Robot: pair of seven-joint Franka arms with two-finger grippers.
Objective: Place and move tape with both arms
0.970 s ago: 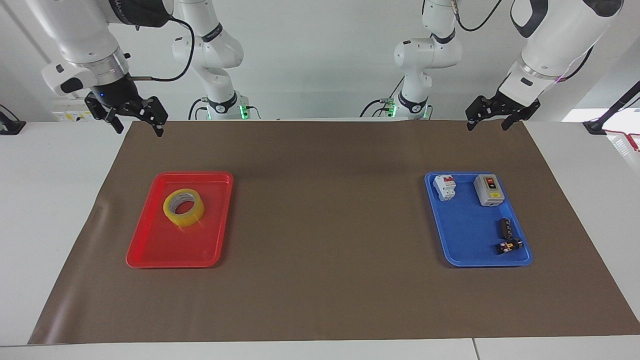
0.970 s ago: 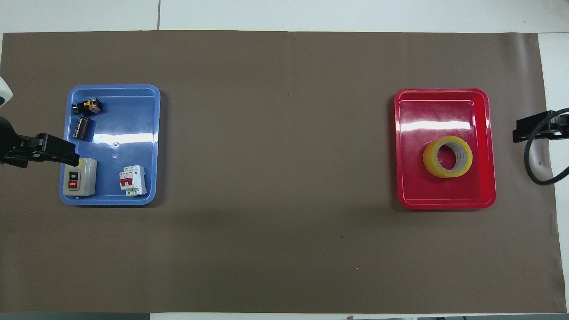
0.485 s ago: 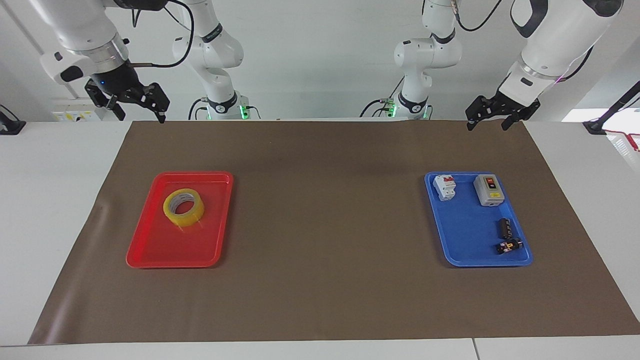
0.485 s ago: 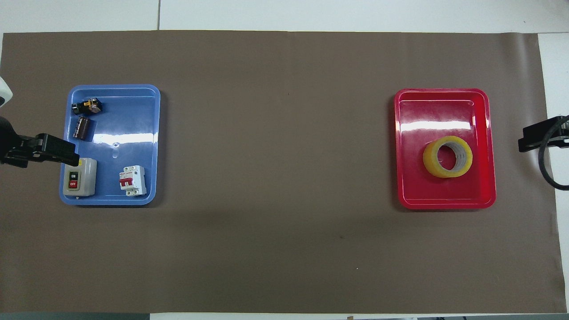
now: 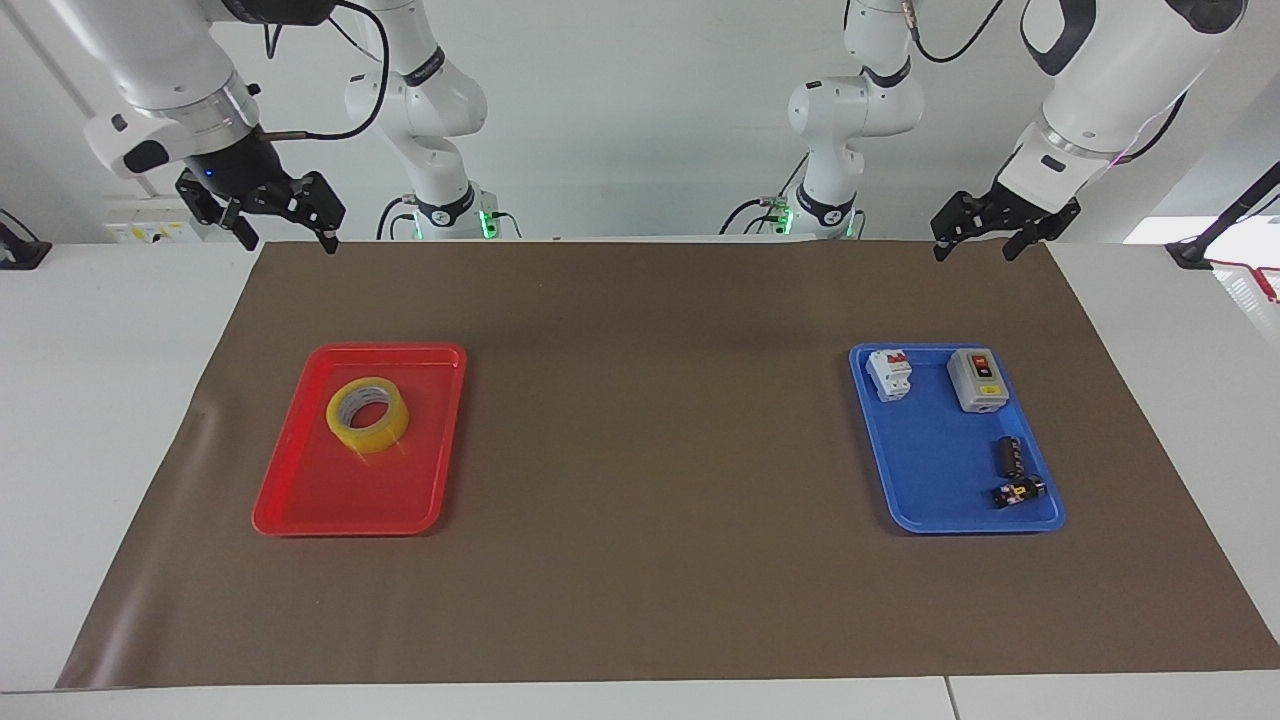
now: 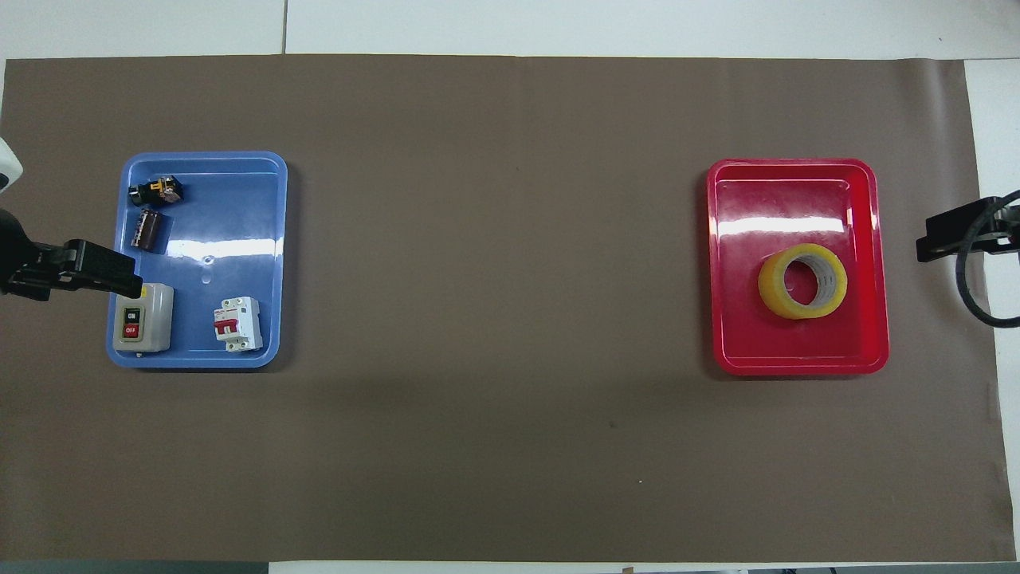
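Facing view: lying flat on the brown mat (image 5: 640, 300) covering the white surface (image 5: 100, 400), a red tray (image 5: 300, 500) toward the right arm's end and a blue tray (image 5: 930, 480) toward the left arm's end, well apart. Resting in the red tray, in the half nearer the robots, the tape (image 5: 367, 414), hole facing up, nothing touching it or crowding it. Sitting in the blue tray: a white breaker (image 5: 889, 374) and a grey switch box (image 5: 977, 380) side by side along the edge nearer the robots, a dark cylinder (image 5: 1009, 455) and a small black part (image 5: 1018, 492) farther out. Hanging in the air over the mat's corner at the robots' edge, the right gripper (image 5: 285, 232), wrist tilted, jaws pointing down and standing wide apart, holding nothing. Hovering over the mat's other corner at that same edge, the left gripper (image 5: 975, 243), jaws likewise spread and gripping nothing. Standing between the two big arms at the surface's edge, two smaller white arms (image 5: 440, 120).

Overhead view: showing the tape (image 6: 802, 281) in the red tray (image 6: 797, 363), nothing covering it. Poking in at the frame's edge beside the red tray, only a tip of the right gripper (image 6: 952, 239) with a looping black cable (image 6: 968, 295). Overlapping the rim of the blue tray (image 6: 239, 359) just above the switch box (image 6: 142, 317), the left gripper (image 6: 76, 271).
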